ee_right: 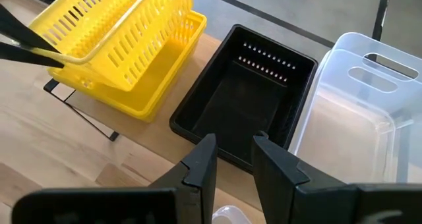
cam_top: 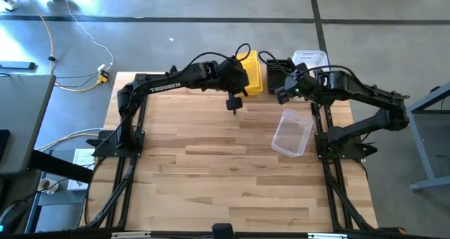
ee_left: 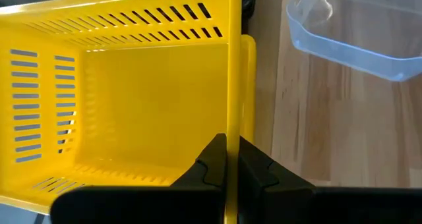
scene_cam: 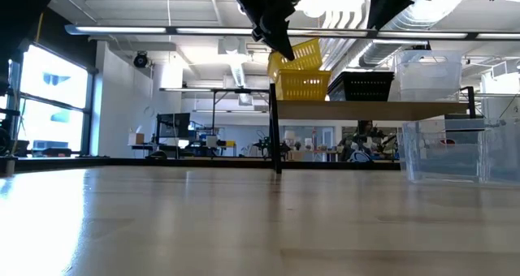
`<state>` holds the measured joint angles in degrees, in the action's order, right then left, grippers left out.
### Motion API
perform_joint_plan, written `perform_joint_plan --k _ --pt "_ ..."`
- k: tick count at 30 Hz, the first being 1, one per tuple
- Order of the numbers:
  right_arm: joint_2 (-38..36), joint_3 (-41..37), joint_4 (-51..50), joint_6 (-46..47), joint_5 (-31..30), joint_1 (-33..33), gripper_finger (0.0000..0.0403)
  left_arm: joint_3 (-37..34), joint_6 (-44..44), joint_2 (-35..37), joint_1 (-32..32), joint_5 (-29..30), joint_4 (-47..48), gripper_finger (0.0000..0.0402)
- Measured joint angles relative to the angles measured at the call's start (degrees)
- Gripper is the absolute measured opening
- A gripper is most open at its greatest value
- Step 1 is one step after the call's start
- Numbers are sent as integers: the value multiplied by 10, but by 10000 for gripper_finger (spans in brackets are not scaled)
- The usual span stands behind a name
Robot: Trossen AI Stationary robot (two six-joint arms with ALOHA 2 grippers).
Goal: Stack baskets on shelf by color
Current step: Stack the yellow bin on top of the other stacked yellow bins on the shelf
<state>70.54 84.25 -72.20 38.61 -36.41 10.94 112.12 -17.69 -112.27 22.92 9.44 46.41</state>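
Yellow basket going onto its own pile, tilted so it can nest.

From above, the left gripper (cam_top: 242, 81) clamps a yellow basket (cam_top: 252, 65) over the shelf (scene_cam: 357, 110); level, it hangs slanted above the yellow stack (scene_cam: 302, 86); the right gripper (ee_right: 232, 159), fingers apart and empty, hovers by the black basket (ee_right: 247, 105) and clear basket (ee_right: 359, 85); another clear basket (cam_top: 292, 131) waits on the table.

Beneath and all around the grippers spreads the light-wood tabletop (cam_top: 211, 176), while left of the left gripper, off the table on the grey floor (cam_top: 176, 3), trail a yellow cable (cam_top: 49, 39) and white cable (cam_top: 88, 31).
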Motion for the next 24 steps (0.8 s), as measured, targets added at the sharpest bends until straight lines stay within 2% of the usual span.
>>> perform_joint_plan --k 12,16,24 --pt "0 0 0 0 2 0 83 0 -10 -3 -1 12 1 5" --pt "0 0 0 0 4 0 83 0 -12 -3 -1 34 1 23" --pt "0 0 0 0 11 -1 83 0 -30 -3 -1 36 1 66"
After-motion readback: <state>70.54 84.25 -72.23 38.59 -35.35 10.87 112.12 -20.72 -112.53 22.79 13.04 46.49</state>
